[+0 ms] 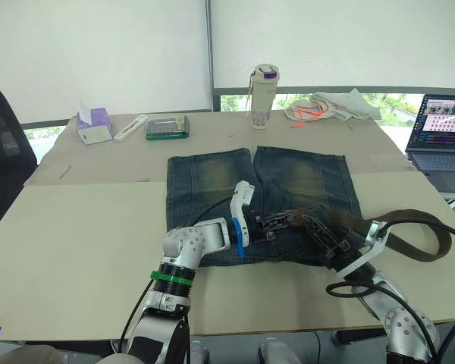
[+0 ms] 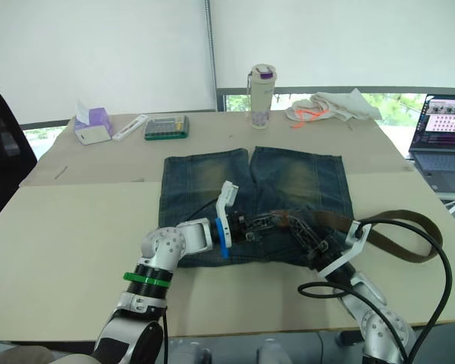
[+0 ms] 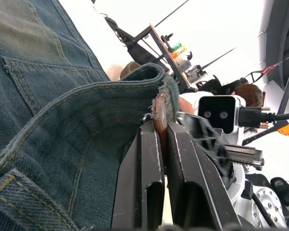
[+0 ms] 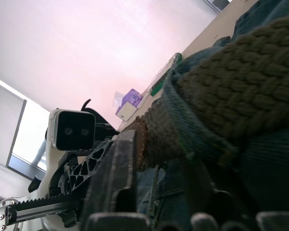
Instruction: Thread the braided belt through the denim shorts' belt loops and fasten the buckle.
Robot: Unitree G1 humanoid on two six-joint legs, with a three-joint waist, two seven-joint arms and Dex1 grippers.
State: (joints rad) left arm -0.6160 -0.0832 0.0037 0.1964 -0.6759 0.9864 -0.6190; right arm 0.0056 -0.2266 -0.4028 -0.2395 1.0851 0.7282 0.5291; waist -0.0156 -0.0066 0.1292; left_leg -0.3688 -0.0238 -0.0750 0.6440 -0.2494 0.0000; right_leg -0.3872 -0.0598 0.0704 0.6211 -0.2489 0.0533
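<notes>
The denim shorts [image 1: 288,178] lie flat on the table with the waistband towards me. The braided belt [image 1: 417,252] runs along the waistband and curls off to the right in a loop. My left gripper [image 1: 277,222] is at the middle of the waistband, shut on the belt's brown end [image 3: 160,113] beside the raised denim edge. My right gripper [image 1: 324,241] sits just to its right, closing around the belt [image 4: 241,82] where a belt loop [image 4: 180,115] crosses it. I cannot make out the buckle.
At the back of the table stand a bottle [image 1: 263,95], a white cloth with orange cord [image 1: 330,106], a green box [image 1: 167,127] and a tissue box [image 1: 95,125]. A laptop [image 1: 440,140] is open at the right. A black cable [image 1: 349,288] loops by my right arm.
</notes>
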